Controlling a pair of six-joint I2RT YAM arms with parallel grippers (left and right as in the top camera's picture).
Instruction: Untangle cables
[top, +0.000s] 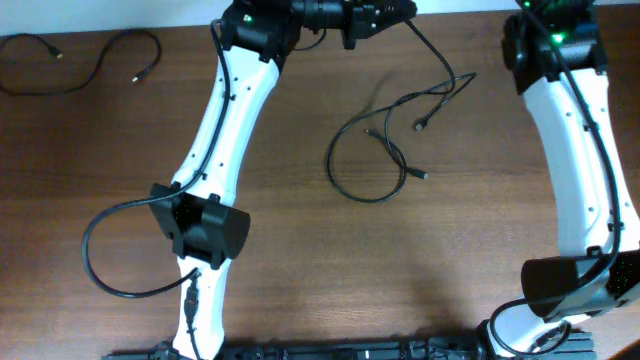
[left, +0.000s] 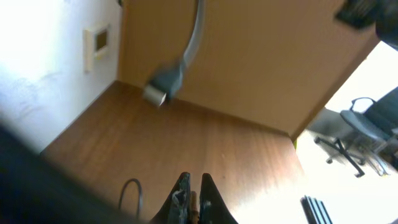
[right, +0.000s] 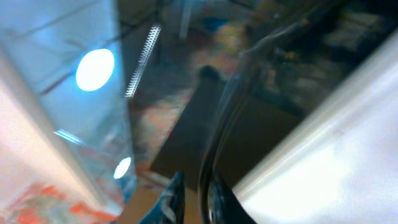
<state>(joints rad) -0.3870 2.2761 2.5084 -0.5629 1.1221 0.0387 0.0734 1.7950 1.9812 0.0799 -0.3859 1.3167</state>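
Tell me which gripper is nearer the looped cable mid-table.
Left. The left gripper hangs over the far edge just beyond the looped cable, a strand running up toward it. The right gripper is farther off, by the far right corner.

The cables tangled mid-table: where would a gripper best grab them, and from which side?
Probably the big open loop of the cables, on its outer curve toward the left arm's side. There a single strand lies flat on the table with bare wood on either side, so a grasp from straight above could straddle it. Nearer the crossings the strands overlap, and two might get pinched.
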